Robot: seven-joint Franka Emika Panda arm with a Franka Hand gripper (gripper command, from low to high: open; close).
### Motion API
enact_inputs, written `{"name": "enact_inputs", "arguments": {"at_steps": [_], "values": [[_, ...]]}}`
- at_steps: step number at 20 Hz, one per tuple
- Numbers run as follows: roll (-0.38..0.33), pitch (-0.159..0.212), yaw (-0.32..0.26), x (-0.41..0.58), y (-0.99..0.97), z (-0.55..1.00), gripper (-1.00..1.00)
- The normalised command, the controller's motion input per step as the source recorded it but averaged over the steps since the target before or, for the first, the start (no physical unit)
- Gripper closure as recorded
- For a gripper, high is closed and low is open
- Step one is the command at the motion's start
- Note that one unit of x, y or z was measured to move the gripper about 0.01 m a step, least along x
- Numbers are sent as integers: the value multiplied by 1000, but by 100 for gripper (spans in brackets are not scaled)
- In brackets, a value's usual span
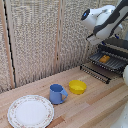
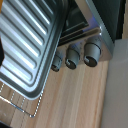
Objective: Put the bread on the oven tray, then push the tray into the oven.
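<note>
The oven (image 1: 119, 46) stands at the exterior view's right, its door (image 1: 94, 73) folded down. The oven pan (image 1: 114, 64), a ribbed grey metal tray, sticks out of the oven's mouth. On it lies the bread (image 1: 104, 59), a small orange-brown piece. My clamp (image 1: 95, 36) hangs from the white arm just above the pan's outer end, apart from the bread. Its fingers are too small to read there, and the wrist view does not show them. That view looks down on a ribbed grey metal surface (image 2: 30, 45), three oven knobs (image 2: 72, 57) and a strip of thin wire bars (image 2: 20, 107).
On the wooden table (image 1: 95, 107) sit a yellow bowl (image 1: 77, 87), a blue mug (image 1: 57, 93) and a patterned plate (image 1: 30, 111), all toward the exterior view's left of the oven. A woven screen (image 1: 40, 35) closes the back.
</note>
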Motion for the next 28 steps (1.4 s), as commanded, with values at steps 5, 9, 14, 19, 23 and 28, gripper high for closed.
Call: {"name": "enact_inputs", "arguments": {"at_steps": [5,9,14,19,23,28], "values": [[-144,174,332,-7,0,-318,-100],[-139,208,317,-49,15,-256,-100],[-125,255,296,-93,71,-166,-100],[-134,253,291,-91,38,-195,-100],[-150,225,298,-64,0,-250,-100],[-145,145,278,79,47,-107,-100]]}}
